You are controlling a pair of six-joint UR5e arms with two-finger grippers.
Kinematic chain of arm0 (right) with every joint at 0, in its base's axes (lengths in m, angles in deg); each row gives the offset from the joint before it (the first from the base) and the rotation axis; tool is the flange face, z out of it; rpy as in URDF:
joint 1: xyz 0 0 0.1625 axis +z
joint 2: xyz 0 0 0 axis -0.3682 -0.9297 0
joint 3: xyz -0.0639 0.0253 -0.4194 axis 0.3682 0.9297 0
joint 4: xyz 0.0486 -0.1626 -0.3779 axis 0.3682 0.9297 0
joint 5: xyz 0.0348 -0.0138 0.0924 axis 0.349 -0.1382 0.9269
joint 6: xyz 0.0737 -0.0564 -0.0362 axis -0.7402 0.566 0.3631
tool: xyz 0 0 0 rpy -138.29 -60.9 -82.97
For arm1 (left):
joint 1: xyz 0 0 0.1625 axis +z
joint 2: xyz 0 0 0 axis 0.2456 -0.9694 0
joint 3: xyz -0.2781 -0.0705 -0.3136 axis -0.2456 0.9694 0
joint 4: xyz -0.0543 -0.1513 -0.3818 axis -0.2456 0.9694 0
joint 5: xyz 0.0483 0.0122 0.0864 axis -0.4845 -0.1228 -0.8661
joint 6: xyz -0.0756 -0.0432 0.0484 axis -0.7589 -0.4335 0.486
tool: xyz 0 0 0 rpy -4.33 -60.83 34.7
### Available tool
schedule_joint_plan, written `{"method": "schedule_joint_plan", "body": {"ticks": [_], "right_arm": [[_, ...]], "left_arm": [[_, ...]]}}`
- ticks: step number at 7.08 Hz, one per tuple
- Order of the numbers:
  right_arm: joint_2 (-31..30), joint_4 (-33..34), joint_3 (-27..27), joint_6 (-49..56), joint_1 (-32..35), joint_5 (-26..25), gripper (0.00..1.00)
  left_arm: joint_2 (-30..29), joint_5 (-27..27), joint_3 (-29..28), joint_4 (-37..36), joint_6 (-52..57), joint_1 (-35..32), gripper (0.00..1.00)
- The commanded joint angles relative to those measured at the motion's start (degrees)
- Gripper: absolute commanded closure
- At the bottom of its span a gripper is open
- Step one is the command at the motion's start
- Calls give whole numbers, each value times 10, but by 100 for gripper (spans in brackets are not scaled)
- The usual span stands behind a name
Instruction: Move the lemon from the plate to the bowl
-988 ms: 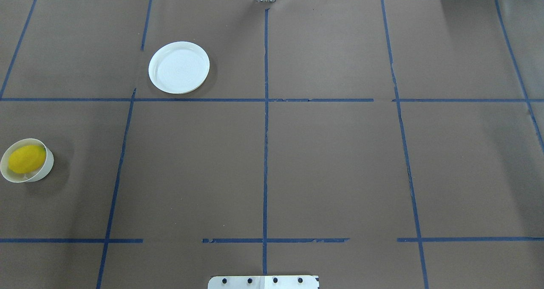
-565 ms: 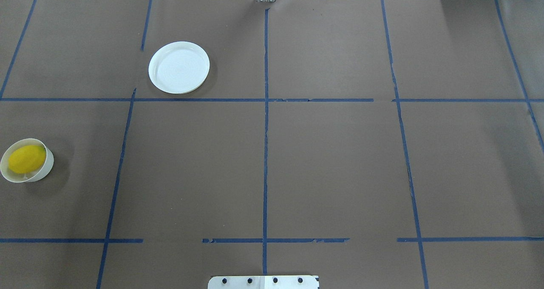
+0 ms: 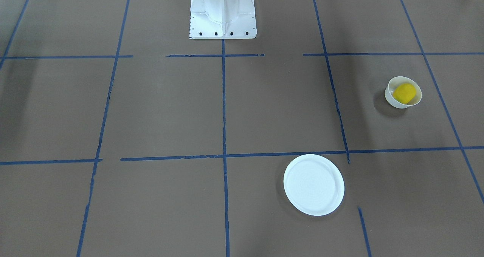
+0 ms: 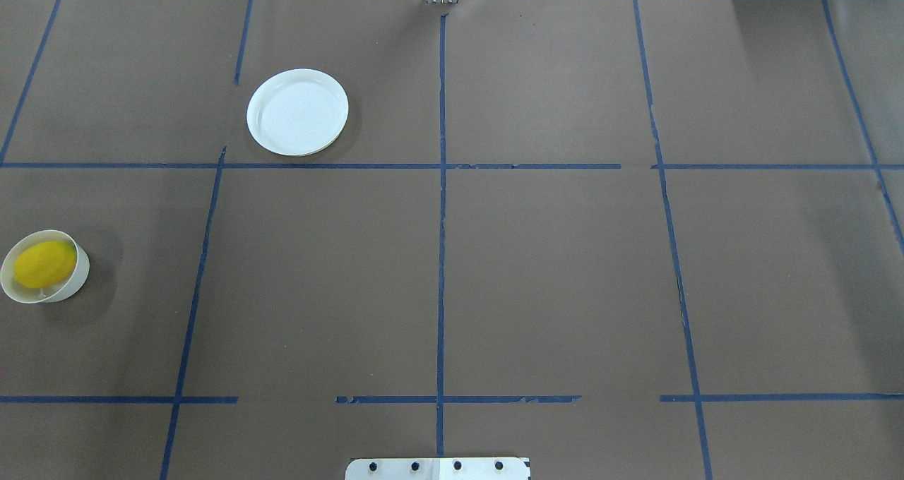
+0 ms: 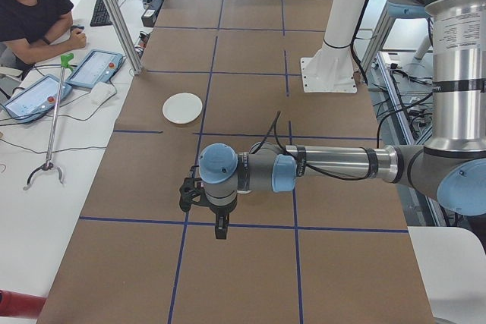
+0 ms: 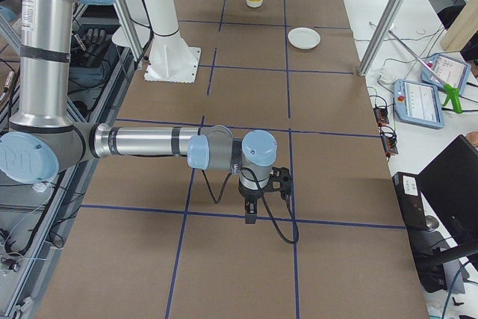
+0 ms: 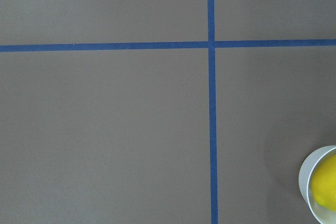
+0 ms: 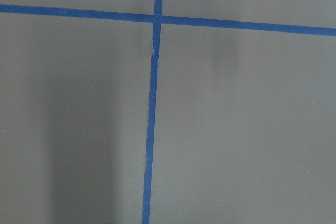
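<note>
The yellow lemon (image 4: pixel 44 264) lies inside the small deep white bowl (image 4: pixel 76 277) at the table's left edge. Both also show in the front-facing view, the lemon (image 3: pixel 405 92) in the bowl (image 3: pixel 393 100), and at the left wrist view's lower right corner (image 7: pixel 325 184). The flat white plate (image 4: pixel 297 111) is bare, farther back; it also shows in the front-facing view (image 3: pixel 313 184). My left gripper (image 5: pixel 220 231) and right gripper (image 6: pixel 250 217) show only in the side views, pointing down over the table. I cannot tell whether they are open or shut.
Blue tape lines divide the brown table cover into squares. The robot's white base column (image 3: pixel 223 11) stands at the table's near middle. An operator (image 5: pixel 34 5) sits at a side desk with tablets (image 5: pixel 95 67) beyond the plate.
</note>
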Motion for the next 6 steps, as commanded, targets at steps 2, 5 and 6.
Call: {"method": "schedule_joint_plan", "body": {"ticks": [2, 5, 6], "right_arm": [[0, 0, 0, 0, 0, 0, 0], [0, 0, 0, 0, 0, 0, 0], [0, 0, 0, 0, 0, 0, 0]], "left_arm": [[-2, 1, -1, 0, 0, 1, 0], [-5, 2, -1, 0, 0, 1, 0], [-6, 1, -2, 0, -1, 1, 0]]}}
